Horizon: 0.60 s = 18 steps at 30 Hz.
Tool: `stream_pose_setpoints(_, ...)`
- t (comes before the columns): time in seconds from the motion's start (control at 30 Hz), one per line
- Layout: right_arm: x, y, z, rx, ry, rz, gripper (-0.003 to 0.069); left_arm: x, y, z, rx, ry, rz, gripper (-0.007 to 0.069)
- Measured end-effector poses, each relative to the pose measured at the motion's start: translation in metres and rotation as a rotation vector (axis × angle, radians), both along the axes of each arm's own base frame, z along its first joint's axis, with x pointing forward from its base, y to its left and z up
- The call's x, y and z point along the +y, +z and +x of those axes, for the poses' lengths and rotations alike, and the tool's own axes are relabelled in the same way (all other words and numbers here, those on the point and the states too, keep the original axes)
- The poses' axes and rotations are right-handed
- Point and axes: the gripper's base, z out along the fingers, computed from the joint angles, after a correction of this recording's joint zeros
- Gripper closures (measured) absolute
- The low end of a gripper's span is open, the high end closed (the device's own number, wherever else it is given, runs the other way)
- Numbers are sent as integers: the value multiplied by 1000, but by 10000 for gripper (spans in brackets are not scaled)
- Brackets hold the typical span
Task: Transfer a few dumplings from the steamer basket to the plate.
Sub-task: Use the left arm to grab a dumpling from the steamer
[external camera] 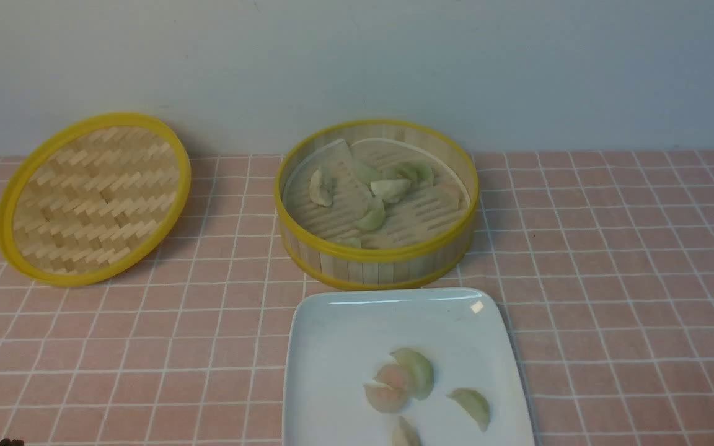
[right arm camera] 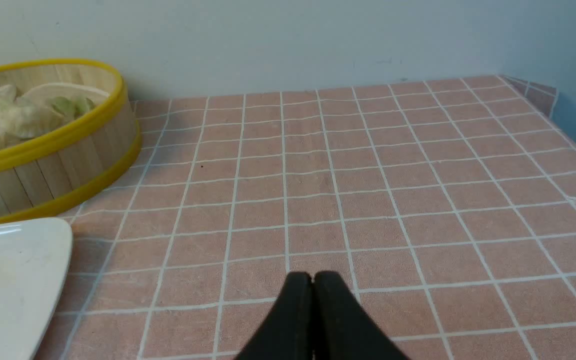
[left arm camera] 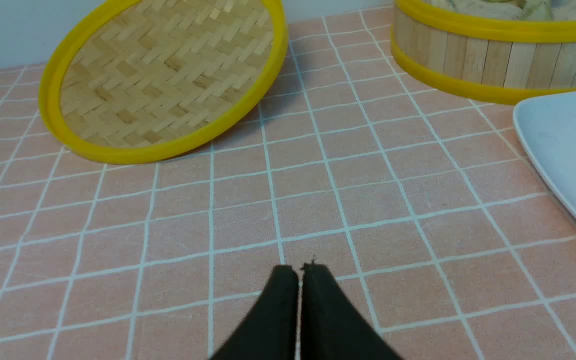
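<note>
Between the two grippers: plate [external camera: 332, 310] with a few dumplings [external camera: 397, 384] on it, steamer basket [external camera: 375, 263] just beyond, more inside. Left gripper [left arm camera: 299, 270] pressed together, holding nothing, over the tablecloth [left arm camera: 368, 200]. Right gripper [right arm camera: 312, 276] same, apart from plate and basket.

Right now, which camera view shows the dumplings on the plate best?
The front view: it looks down on the plate and shows five dumplings lying on it, one cut by the picture's edge. Both wrist views show only a bare part of the plate.
</note>
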Motion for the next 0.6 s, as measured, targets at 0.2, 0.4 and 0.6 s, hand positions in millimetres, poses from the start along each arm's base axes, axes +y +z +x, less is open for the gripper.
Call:
stream_pose_setpoints(0.2,0,0,0,0,0,0,672,0,0,0,0,0,0,630)
stream_pose_setpoints(0.4,0,0,0,0,0,0,672,1,0,0,-5,-5,53,630)
stream_pose_setpoints(0.6,0,0,0,0,0,0,672,2,0,0,-8,-6,96,630)
